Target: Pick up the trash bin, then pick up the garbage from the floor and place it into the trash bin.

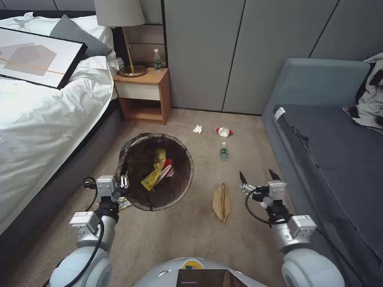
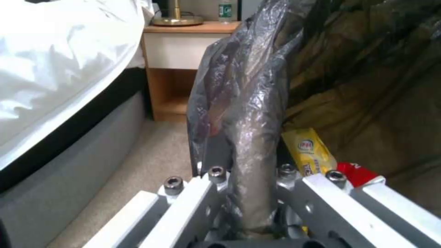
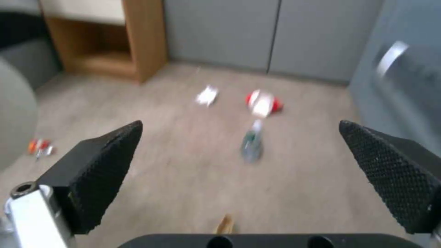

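Note:
The trash bin, lined with a dark bag, hangs just above the carpet at centre left. My left gripper is shut on its left rim. Yellow wrappers and a red piece lie inside it. Garbage lies on the floor: a brown paper bag, a small bottle, a red-and-white cup and a white tissue. My right gripper hovers open just right of the paper bag, with the bottle and cup ahead of it.
A bed runs along the left, and a wooden nightstand with a lamp and a bottle stands behind the bin. A grey sofa fills the right. Wardrobe doors close the back. A tiny red wrapper lies by the bin.

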You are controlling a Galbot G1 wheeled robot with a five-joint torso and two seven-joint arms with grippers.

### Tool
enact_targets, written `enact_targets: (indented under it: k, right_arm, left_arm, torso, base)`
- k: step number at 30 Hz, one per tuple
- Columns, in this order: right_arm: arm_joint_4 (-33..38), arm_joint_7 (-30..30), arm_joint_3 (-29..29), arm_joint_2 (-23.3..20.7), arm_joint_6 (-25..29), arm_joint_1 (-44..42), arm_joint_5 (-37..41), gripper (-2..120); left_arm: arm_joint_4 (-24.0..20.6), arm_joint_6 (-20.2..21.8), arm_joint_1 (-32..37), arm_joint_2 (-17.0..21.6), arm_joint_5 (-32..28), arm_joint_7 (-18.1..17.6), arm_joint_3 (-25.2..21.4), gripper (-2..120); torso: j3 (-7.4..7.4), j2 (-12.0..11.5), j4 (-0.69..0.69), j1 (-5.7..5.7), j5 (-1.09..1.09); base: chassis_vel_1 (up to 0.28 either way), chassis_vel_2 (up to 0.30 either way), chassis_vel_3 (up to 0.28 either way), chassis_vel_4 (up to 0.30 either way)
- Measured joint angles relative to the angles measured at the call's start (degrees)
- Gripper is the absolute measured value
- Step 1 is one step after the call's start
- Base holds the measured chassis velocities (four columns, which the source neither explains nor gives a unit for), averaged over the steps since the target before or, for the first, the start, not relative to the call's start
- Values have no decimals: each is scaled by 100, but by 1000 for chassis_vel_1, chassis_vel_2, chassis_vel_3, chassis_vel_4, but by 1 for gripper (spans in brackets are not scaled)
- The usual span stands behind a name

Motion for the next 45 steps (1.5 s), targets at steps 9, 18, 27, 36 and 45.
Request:
enact_targets:
  k: [9,18,27,36,45]
  right_arm:
    - [-702,437,-648,-518,-810,770,947,100]
    - [-1322,854,-1331,-635,-1477,1597,1996,100]
    - [-2143,1221,-1638,-595,-1747,2324,2798,100]
    - [-3073,1344,-1781,-533,-1751,2952,3060,100]
    - [-4023,1279,-1958,-350,-1470,3384,2760,100]
  left_arm:
    - [0,2,24,0,-14,-17,-25,3]
    - [0,1,70,-13,-10,-31,-47,3]
    - [0,-3,102,-16,-12,-86,-37,3]
    - [0,-36,102,-39,8,-88,-28,3]
    - [1,-41,98,-52,23,-87,-17,3]
  torso:
    - [0,0,0,0,0]
    - [0,0,0,0,-1]
    - [0,0,-1,0,0]
    - [0,0,-1,0,-1]
    - [0,0,-1,0,-1]
  base:
    - [0,0,0,0]
    - [0,0,0,0]
    - [0,0,0,0]
    - [0,0,0,0]
    - [0,0,0,0]
